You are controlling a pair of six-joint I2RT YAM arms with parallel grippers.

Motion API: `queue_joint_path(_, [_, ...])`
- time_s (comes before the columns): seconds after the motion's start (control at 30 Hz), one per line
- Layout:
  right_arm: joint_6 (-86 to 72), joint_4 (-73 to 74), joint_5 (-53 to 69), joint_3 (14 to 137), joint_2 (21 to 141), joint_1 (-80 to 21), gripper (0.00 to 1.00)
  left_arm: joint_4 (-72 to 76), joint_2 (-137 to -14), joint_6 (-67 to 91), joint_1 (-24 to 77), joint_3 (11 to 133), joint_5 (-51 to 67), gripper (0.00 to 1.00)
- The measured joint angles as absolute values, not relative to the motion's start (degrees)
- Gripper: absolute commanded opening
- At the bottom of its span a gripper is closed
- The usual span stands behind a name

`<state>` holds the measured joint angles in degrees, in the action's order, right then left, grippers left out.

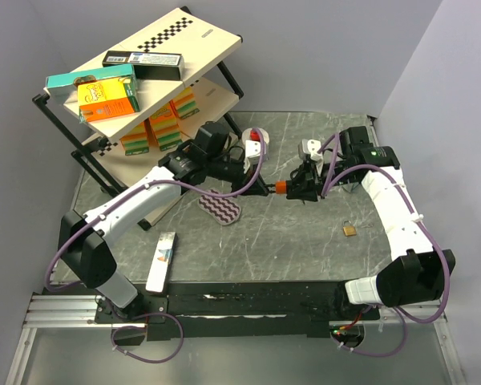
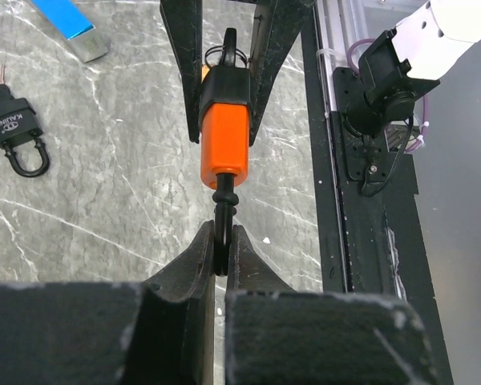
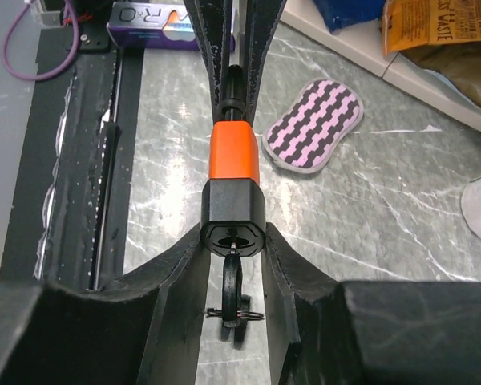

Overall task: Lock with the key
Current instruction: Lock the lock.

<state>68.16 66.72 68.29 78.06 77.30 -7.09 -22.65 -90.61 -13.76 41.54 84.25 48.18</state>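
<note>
Right gripper (image 3: 234, 241) jaws clamp orange lock (image 1: 282, 188) by its black end, mid-air over worktop (image 1: 305, 257) centre | left gripper (image 2: 220, 241) jaws pinch its thin stem | key (image 3: 234, 290) seemingly seated in keyhole, ungripped | next: hold body rigid, twist key on-axis | right jaws crowd key; padlock (image 1: 349, 229) near-right, sponge (image 1: 220, 206) left, both well apart
</note>
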Motion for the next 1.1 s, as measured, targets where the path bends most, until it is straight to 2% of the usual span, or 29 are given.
queue_joint_path(0.1, [68.8,67.7,67.8,78.8,77.8,-7.4,0.13,-22.7,-90.6,-13.3,41.6,84.2,48.0,0.01])
queue_joint_path(0.33, [70.3,72.5,67.0,81.6,80.4,-7.7,0.09,-21.2,-90.6,-12.3,42.2,83.2,47.4,0.01])
queue_joint_path(0.53, [74.9,77.4,67.5,85.6,84.7,-8.5,0.00,-18.5,-90.2,-12.1,42.9,82.0,45.9,0.01])
queue_joint_path(0.67, [76.6,78.3,67.8,86.5,86.2,-8.5,0.00,-17.9,-90.2,-11.2,42.8,81.8,45.1,0.01])
queue_joint_path(0.93, [66.0,71.1,66.1,83.9,83.6,-10.0,0.00,-18.1,-90.5,-9.8,42.7,81.8,45.3,0.01])
queue_joint_path(1.1, [65.4,70.7,65.3,83.9,83.3,-10.2,0.00,-18.1,-90.5,-9.8,42.7,81.8,45.3,0.01])
